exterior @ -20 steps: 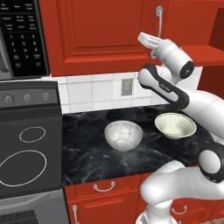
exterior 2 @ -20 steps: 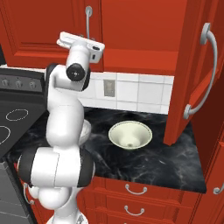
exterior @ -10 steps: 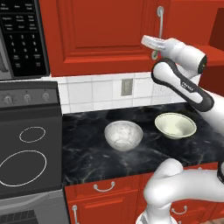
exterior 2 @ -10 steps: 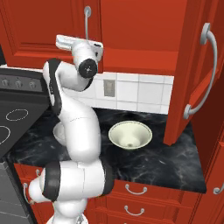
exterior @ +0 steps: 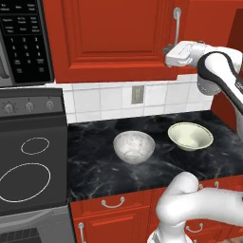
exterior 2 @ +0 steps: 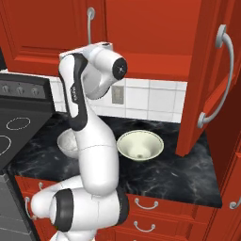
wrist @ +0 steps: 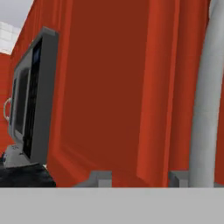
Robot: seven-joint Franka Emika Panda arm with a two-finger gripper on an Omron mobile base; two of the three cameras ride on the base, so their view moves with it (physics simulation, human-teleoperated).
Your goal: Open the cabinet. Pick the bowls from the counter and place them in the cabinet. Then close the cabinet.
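So you're working the left cabinet door (exterior: 114, 38) with an empty, part-open gripper (exterior: 167, 50) beside its handle (exterior: 176, 26); right door (exterior 2: 207, 80) open, both bowls (exterior: 134, 146) waiting on the worktop (exterior: 95, 166).

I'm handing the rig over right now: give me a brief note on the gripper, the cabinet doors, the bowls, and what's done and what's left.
Gripper: at the left cabinet door, beside the lower end of its handle; whether the jaws grip the handle cannot be told.
Cabinet: right door swung open, left door slightly ajar.
Bowls: grey stone-look bowl and cream bowl both sit on the counter, apart from each other.
Done: right door opened.
Left: open the left door, move both bowls into the cabinet, close the doors.
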